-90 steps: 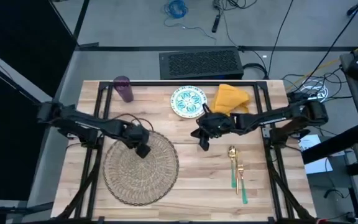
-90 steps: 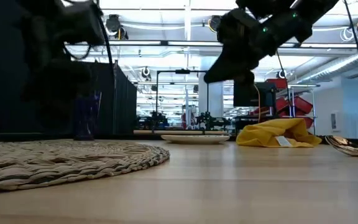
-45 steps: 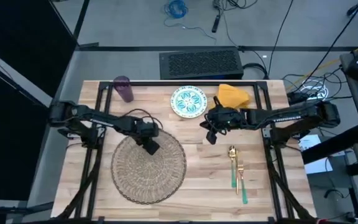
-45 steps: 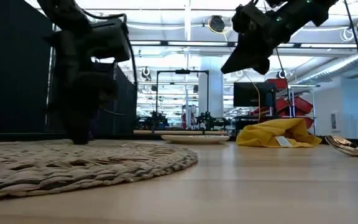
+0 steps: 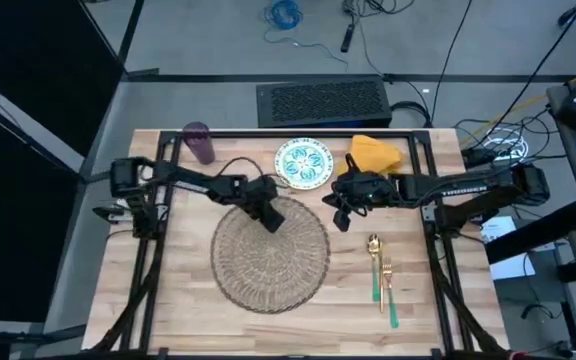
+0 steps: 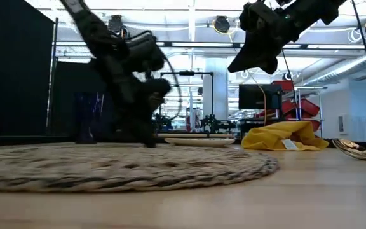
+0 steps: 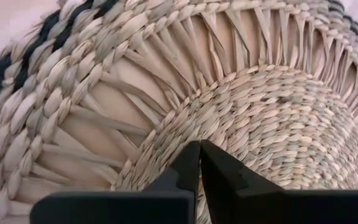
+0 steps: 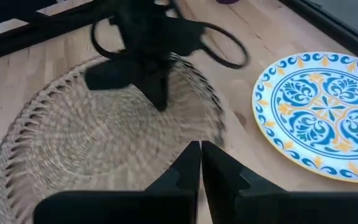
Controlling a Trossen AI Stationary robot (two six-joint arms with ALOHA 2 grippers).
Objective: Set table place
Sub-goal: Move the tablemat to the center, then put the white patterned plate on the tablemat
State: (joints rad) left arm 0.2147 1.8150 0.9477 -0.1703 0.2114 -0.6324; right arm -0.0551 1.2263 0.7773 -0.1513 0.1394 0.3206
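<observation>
Dragged rightward, woven mat (image 5: 271, 251) sits under the left hand (image 5: 268, 217), fingers apparently together pressing; right hand (image 5: 340, 220), closed, hovers beside.

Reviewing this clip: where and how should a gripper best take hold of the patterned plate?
Probably the plate's thin raised rim, on the edge facing the right gripper, coming in low. It lies flat on the table, so only the rim offers the fingers a pinch.

Robotics lab / open industrial workspace. Low view: exposed ceiling with strip lights (image 6: 170, 28), black curtain partitions (image 6: 18, 70), more arm rigs on a far bench (image 6: 202, 124), a monitor (image 6: 253, 95). High view: grey concrete floor (image 5: 218, 50) with loose cables (image 5: 286, 14), black equipment case (image 5: 323, 102) behind the plank worktop (image 5: 438, 320).
</observation>
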